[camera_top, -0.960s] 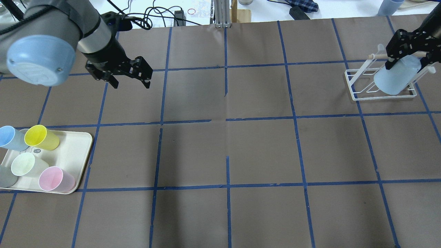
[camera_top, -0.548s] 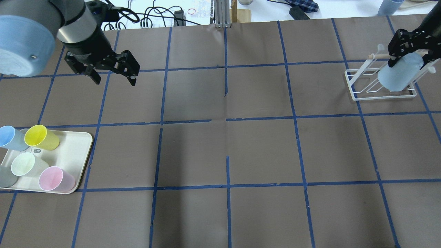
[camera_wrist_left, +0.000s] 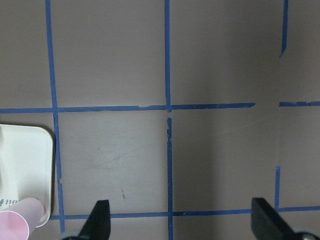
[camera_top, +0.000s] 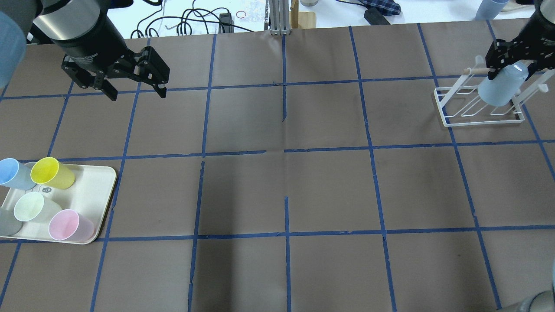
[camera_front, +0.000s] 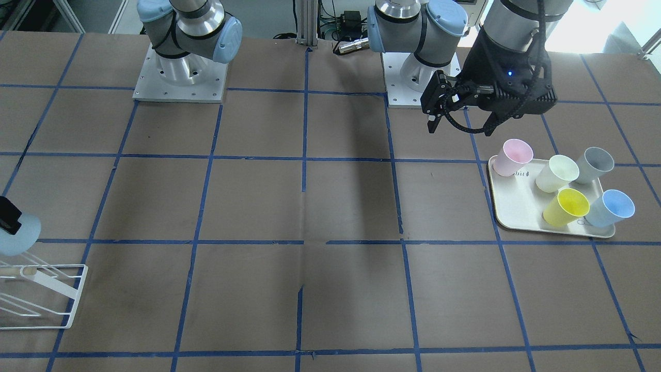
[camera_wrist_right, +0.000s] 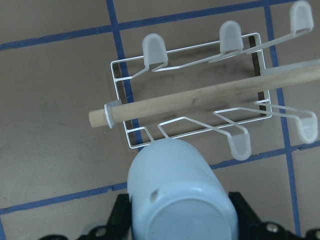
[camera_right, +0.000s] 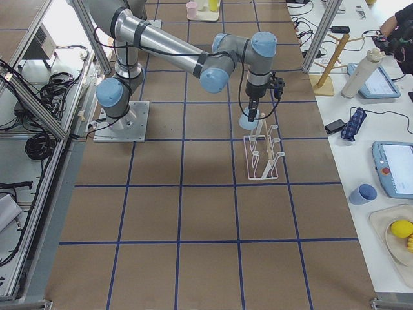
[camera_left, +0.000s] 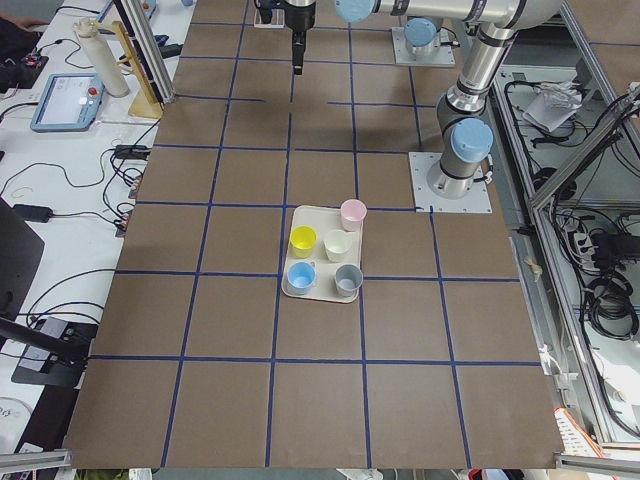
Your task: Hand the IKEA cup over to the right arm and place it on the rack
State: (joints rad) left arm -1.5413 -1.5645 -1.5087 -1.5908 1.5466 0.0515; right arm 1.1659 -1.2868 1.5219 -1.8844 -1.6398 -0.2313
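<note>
My right gripper [camera_top: 516,65] is shut on the pale blue IKEA cup [camera_top: 502,89] and holds it tilted above the white wire rack [camera_top: 451,119] at the far right. In the right wrist view the cup's closed base [camera_wrist_right: 187,220] faces the camera, between the jaws. There the rack [camera_wrist_right: 150,67] and its wooden dowel [camera_wrist_right: 200,97] lie just beyond the cup. The front-facing view shows the cup [camera_front: 20,235] above the rack [camera_front: 72,294]. My left gripper [camera_top: 138,94] is open and empty over the far left of the table, and it also shows in the left wrist view [camera_wrist_left: 182,222].
A cream tray [camera_top: 97,182] at the near left holds a second blue cup [camera_top: 13,173], a yellow cup [camera_top: 52,172], a pale green cup [camera_top: 32,207], a pink cup [camera_top: 69,225] and a grey cup [camera_front: 594,164]. Cables lie beyond the table's far edge.
My left arm has drawn back to the left and away, still open. My right gripper has carried the cup a little farther back over the rack.
</note>
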